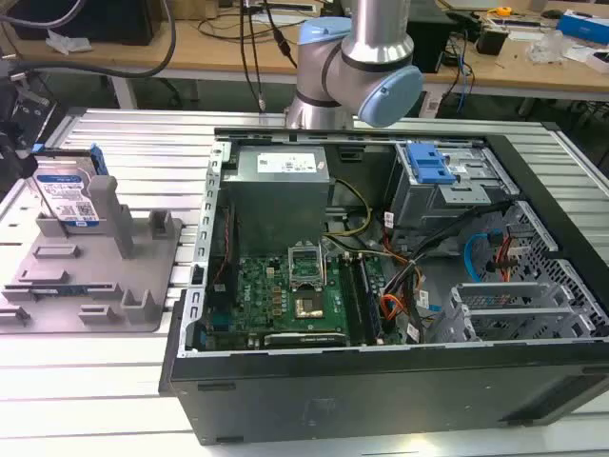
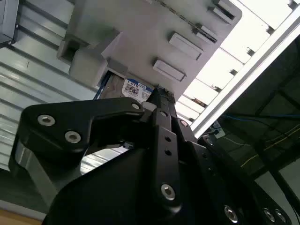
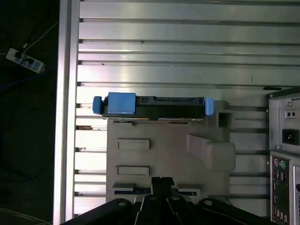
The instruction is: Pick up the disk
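The disk [image 1: 67,197] stands on edge in a slot of the grey holder [image 1: 143,249], at the exterior view's left on the slatted metal table. It is silver with a white-and-blue label and blue side rails. In the first wrist view I look down on the disk's [image 3: 154,106] top edge, with blue rails at both ends. My gripper [image 3: 162,182] hovers high over the holder, apart from the disk, its fingers together with nothing between them. In the second wrist view the gripper [image 2: 159,96] points at the disk's label [image 2: 136,90] behind the holder [image 2: 150,33].
An open computer case [image 1: 381,381] lies at the exterior view's right of the holder, with a grey power-supply box [image 1: 281,186] and a blue drive-bay bracket [image 1: 428,164] inside. The arm's base [image 1: 366,57] rises behind the case. The table's edge rail [image 3: 65,117] runs close beside the disk.
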Available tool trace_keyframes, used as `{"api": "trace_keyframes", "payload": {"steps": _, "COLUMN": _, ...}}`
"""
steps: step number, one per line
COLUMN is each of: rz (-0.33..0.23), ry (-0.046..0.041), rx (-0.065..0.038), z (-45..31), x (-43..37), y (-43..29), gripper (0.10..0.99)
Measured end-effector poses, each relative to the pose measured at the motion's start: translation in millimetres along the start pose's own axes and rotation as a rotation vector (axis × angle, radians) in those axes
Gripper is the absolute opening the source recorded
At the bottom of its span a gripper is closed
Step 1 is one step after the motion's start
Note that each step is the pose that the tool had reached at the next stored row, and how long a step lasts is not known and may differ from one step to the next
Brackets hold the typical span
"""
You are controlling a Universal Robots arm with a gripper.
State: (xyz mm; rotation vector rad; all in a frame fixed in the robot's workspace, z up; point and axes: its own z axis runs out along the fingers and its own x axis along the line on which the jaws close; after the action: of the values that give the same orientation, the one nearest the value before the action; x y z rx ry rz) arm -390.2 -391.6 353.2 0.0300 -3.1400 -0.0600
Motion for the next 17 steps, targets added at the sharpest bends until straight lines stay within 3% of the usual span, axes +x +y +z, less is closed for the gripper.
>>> {"api": "trace_keyframes", "payload": {"steps": 11, "rz": -0.004, "ry": 0.0002, "rx": 0.0, "z": 0.0, "x": 0.0, "y": 0.0, "gripper": 0.106}}
{"api": "trace_keyframes", "payload": {"steps": 17, "rz": -0.118, "ry": 0.0044, "rx": 0.001, "z": 2.0, "x": 0.0, "y": -0.1, "gripper": 0.106}}
